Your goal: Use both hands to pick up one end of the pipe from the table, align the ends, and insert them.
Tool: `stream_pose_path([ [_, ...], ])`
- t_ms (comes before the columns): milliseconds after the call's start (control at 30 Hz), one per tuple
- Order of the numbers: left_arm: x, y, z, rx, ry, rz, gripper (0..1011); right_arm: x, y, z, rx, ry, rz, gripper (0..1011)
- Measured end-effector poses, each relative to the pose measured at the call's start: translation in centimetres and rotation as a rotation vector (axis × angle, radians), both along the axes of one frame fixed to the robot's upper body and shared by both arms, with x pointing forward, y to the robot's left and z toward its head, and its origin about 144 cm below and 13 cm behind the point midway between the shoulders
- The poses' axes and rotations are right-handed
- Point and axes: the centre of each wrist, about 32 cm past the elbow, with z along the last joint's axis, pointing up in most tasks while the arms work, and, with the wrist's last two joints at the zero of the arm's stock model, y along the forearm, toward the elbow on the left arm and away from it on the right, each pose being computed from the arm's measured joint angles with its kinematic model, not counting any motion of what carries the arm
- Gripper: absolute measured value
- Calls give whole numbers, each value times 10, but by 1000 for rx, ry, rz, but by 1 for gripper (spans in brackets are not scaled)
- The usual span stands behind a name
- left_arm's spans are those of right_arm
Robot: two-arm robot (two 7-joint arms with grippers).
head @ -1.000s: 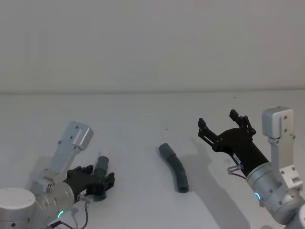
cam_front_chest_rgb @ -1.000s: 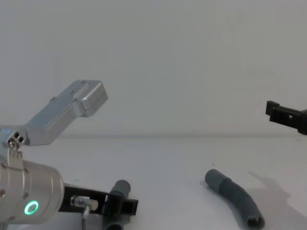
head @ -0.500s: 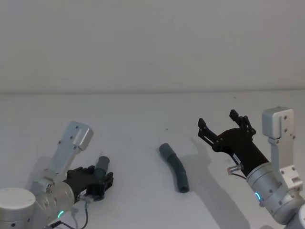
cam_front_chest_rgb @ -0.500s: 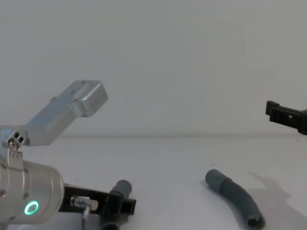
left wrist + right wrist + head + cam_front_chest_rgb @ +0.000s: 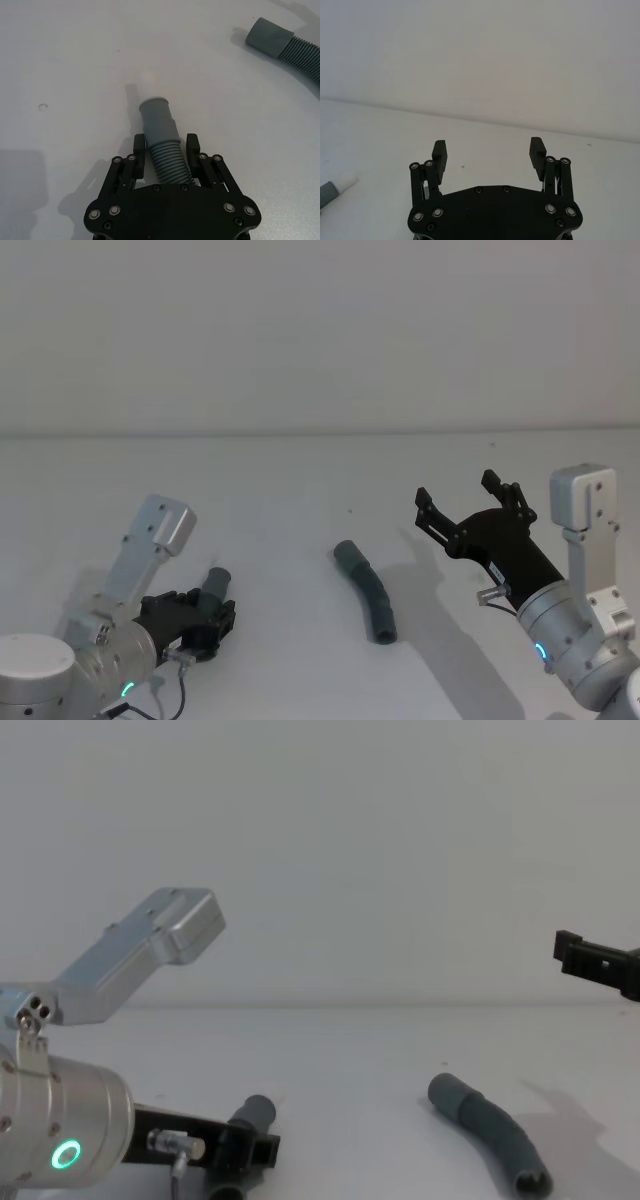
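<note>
My left gripper [image 5: 214, 618] is closing on a dark grey ribbed pipe piece [image 5: 161, 131] low at the table's front left. The piece's smooth wide mouth [image 5: 215, 581] sticks out past the fingers [image 5: 140, 145] and lies on the table beside its shadow. The other pipe piece [image 5: 366, 590], curved and dark grey, lies free on the white table [image 5: 300, 490] at the centre; it also shows in the chest view [image 5: 490, 1135]. My right gripper [image 5: 457, 490] hangs open above the table to that piece's right, with nothing between its fingers [image 5: 439, 149]. A white tip on a grey piece [image 5: 344, 184] shows in the right wrist view.
The table ends at a plain pale wall [image 5: 320, 340] behind. Bare surface lies between the two grippers around the loose piece.
My left gripper has closed a little more with the pipe piece in it. The right gripper and the loose piece have not moved.
</note>
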Motion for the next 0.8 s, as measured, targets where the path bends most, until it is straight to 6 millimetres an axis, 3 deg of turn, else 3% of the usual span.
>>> stream_pose_path([
  [800, 0, 0, 0, 0, 1, 0, 346, 0, 0, 0, 0, 0, 0, 1002],
])
